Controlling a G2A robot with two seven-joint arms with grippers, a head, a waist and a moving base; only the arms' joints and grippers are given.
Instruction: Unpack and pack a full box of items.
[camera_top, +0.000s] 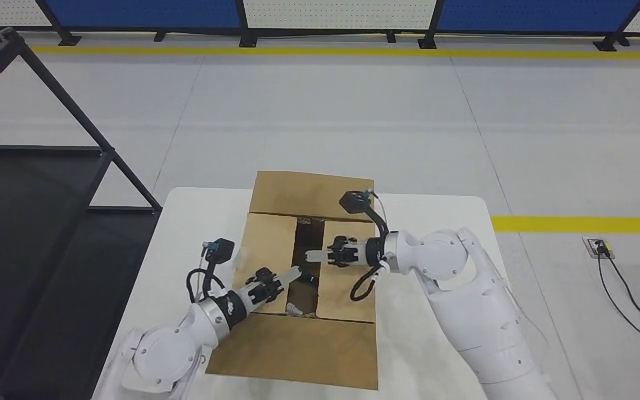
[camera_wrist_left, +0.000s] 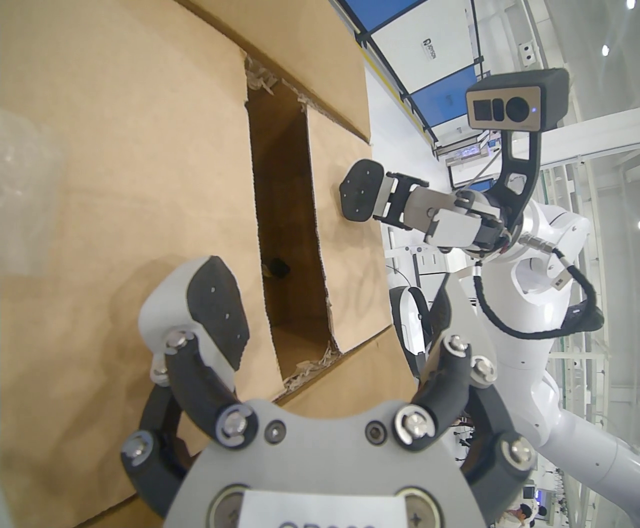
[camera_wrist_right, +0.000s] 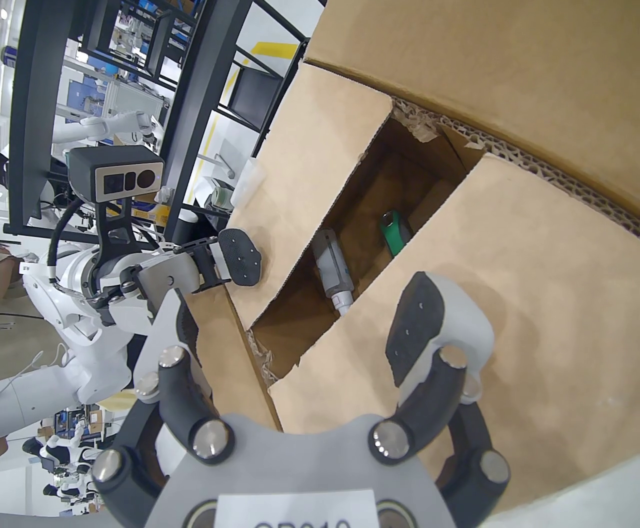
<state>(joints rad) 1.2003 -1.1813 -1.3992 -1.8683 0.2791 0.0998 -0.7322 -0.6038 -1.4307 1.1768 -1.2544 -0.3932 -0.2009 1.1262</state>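
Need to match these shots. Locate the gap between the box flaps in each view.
Top view: gap mid-box, a dark lengthwise slot.
Left wrist view: gap mid-picture, dark inside.
Right wrist view: gap mid-picture, green item inside.
Shared landmark: the flaps flanking it.

A white table (camera_top: 440, 215) stands beside a black metal frame (camera_top: 50, 150). Far behind, blue panels (camera_top: 140, 12) stand along a yellow floor line (camera_top: 300, 50). A cable socket (camera_top: 597, 246) lies on the floor.

Left claw (camera_top: 288, 273) and right claw (camera_top: 314, 256) both spread wide, tips facing, close together.
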